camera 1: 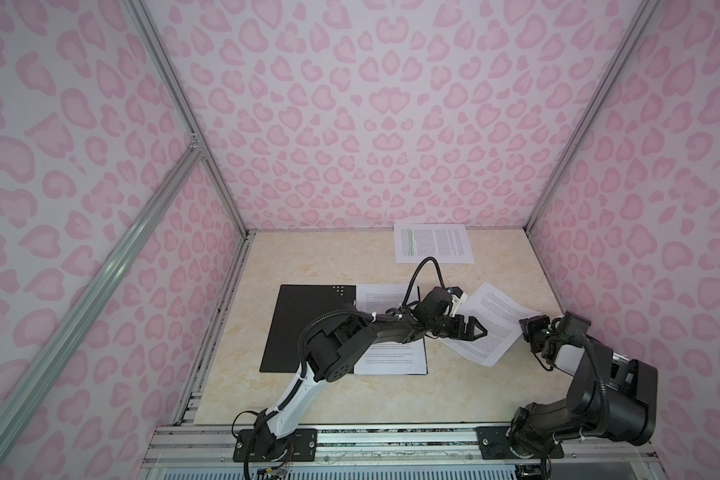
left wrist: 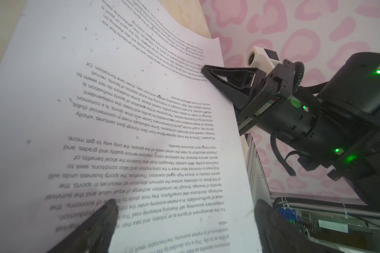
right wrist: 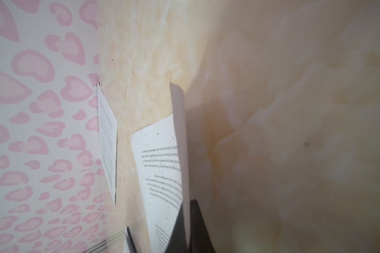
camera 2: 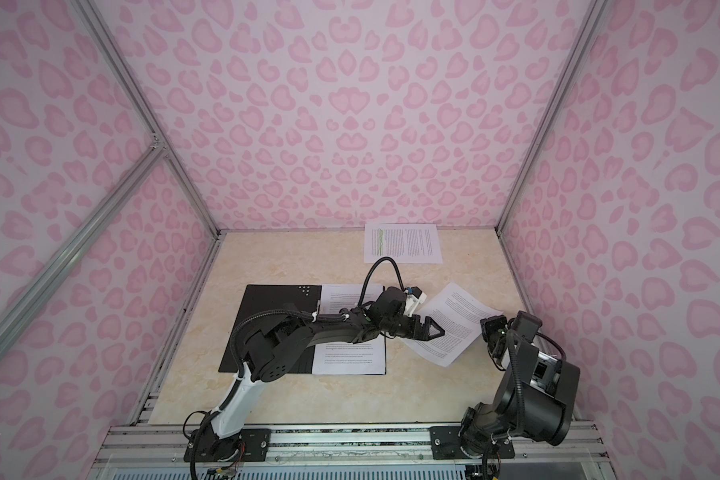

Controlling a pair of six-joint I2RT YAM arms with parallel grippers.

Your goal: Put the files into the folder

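Grip of right end effector (camera 1: 523,328) on sheet (camera 1: 491,322)

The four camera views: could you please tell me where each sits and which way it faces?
Both top views: high at the robot's side, looking down at the table; left arm and right arm show.
Left wrist: over the angled sheet, facing the right gripper pinching it; the open left gripper shows.
Right wrist: at that sheet's edge, facing the highlighted sheet; its finger shows.
Shared: every view shows the angled sheet.
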